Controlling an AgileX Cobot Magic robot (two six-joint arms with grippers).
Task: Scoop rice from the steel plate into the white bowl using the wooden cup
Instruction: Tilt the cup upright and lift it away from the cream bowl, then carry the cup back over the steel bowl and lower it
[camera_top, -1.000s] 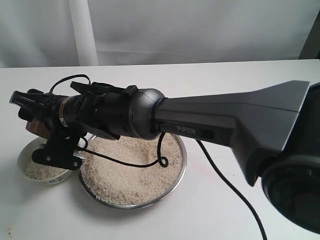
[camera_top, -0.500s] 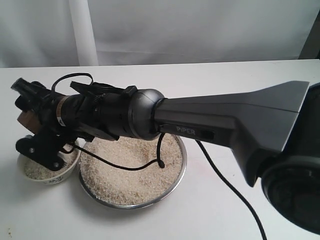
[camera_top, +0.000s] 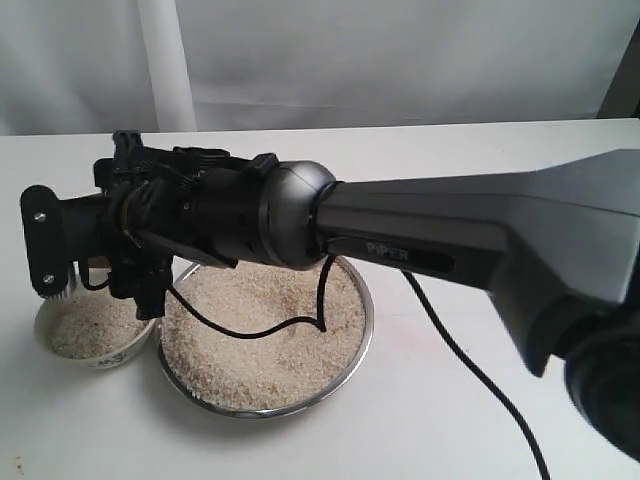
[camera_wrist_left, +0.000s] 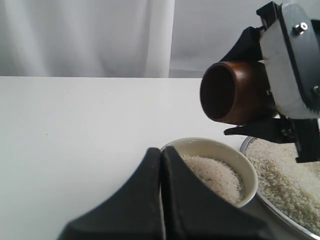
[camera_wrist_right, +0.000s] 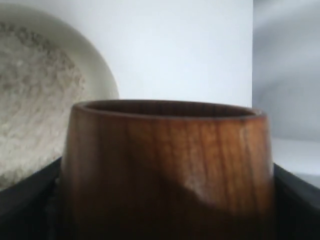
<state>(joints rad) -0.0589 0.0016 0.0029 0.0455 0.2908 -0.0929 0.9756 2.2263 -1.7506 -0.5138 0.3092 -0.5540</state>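
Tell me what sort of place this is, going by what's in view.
Most likely a robot test bench or lab set-up, not a kitchen: a bare white table backed by a plain white curtain, a cabled robot arm, and just the steel plate, white bowl and wooden cup as props.

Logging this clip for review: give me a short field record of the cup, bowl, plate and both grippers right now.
white bowl: holds rice
steel plate: covered in rice
wooden cup: tipped sideways above the white bowl, looks empty
right gripper: shut on the wooden cup
left gripper: shut, holding nothing
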